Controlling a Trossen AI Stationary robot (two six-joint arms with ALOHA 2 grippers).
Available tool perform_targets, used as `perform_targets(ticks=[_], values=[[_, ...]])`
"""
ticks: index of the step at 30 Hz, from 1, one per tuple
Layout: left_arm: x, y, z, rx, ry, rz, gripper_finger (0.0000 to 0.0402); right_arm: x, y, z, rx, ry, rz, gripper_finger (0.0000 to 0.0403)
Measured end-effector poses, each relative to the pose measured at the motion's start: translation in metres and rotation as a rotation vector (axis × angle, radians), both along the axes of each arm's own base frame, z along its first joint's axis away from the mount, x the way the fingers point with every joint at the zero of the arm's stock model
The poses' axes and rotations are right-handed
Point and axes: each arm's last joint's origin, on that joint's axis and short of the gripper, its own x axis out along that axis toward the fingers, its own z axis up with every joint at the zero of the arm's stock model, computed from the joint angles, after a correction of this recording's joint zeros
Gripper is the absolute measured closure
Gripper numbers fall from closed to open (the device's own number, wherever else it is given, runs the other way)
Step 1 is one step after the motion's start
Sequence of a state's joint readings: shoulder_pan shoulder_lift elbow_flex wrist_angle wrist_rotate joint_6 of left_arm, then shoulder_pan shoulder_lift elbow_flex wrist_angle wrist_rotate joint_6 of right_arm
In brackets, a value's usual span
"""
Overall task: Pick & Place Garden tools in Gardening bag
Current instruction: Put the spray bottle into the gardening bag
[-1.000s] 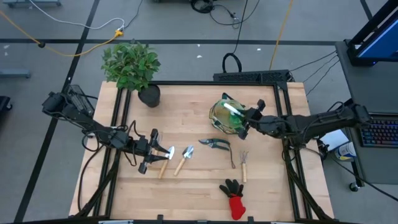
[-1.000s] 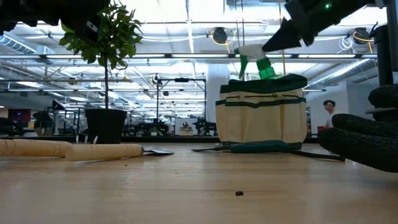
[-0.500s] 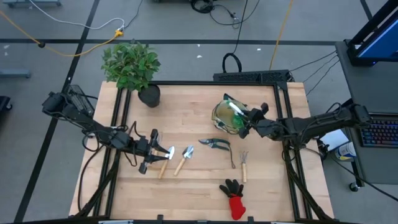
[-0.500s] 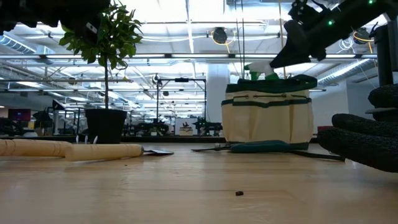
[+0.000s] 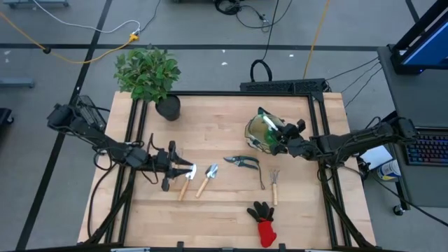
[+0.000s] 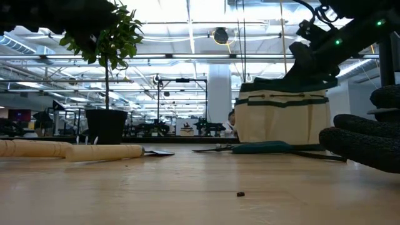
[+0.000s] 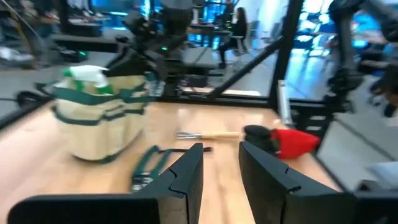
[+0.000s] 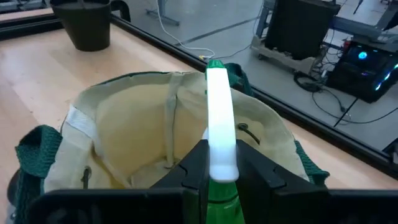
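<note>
The tan gardening bag [image 5: 257, 133] with green trim stands on the table right of centre; it also shows in the low view [image 6: 284, 119]. My right gripper [image 5: 281, 137] is shut on the green-white spray bottle [image 8: 219, 118] in the bag's opening [image 8: 143, 130]. My left gripper [image 5: 172, 168] is open and hovers by the blade of a wooden-handled trowel [image 5: 185, 183]. A second trowel [image 5: 206, 180], the dark shears [image 5: 242, 162], the hand fork [image 5: 274, 183] and the black-and-red glove [image 5: 264, 222] lie flat on the table. My right gripper pinches the spray bottle between its two fingers, where the white head meets the green body [image 8: 220, 169]. The fingers come from the table's right side, slanting down. The white head [image 7: 87, 74] sticks out past the fingers inside the bag; the bottle's lower part is hidden.
A leafy plant [image 5: 147, 72] in a black pot [image 5: 168, 107] stands at the far left of the table. Black frame rails [image 5: 318, 133] run along the left, right and far sides. Bare wood lies between the pot and the bag.
My right gripper has moved toward the table's right edge and down with the spray bottle. The bottle has sunk from above the bag's rim into the bag. The bag has slid a little toward the table's right edge.
</note>
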State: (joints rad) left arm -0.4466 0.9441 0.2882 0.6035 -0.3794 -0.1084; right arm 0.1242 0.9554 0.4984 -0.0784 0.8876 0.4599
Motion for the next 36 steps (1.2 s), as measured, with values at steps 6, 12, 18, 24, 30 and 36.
perform_targets(ticks=[6, 12, 18, 24, 30, 36], values=[[0.016, 0.004, 0.012, 0.058, -0.010, 0.064, 0.0295, 0.001, 0.001, -0.001, 0.052, -0.031, 0.005, 0.0354], [0.058, -0.007, 0.022, 0.230, 0.119, 0.048, 0.0282, 0.005, 0.001, -0.005, 0.055, -0.021, 0.003, 0.0353], [0.108, -0.003, 0.035, 0.355, 0.231, 0.111, 0.0229, 0.009, 0.002, -0.006, 0.049, -0.020, 0.023, 0.0353], [0.159, 0.013, 0.041, 0.457, 0.357, 0.121, 0.0182, 0.008, 0.001, -0.005, 0.021, -0.022, -0.009, 0.0353], [0.194, 0.029, 0.037, 0.547, 0.424, 0.146, 0.0177, 0.013, 0.002, 0.004, 0.036, -0.145, -0.009, 0.0353], [0.203, 0.037, 0.034, 0.564, 0.438, 0.162, 0.0176, 0.021, -0.001, 0.006, 0.068, -0.245, -0.044, 0.0353]])
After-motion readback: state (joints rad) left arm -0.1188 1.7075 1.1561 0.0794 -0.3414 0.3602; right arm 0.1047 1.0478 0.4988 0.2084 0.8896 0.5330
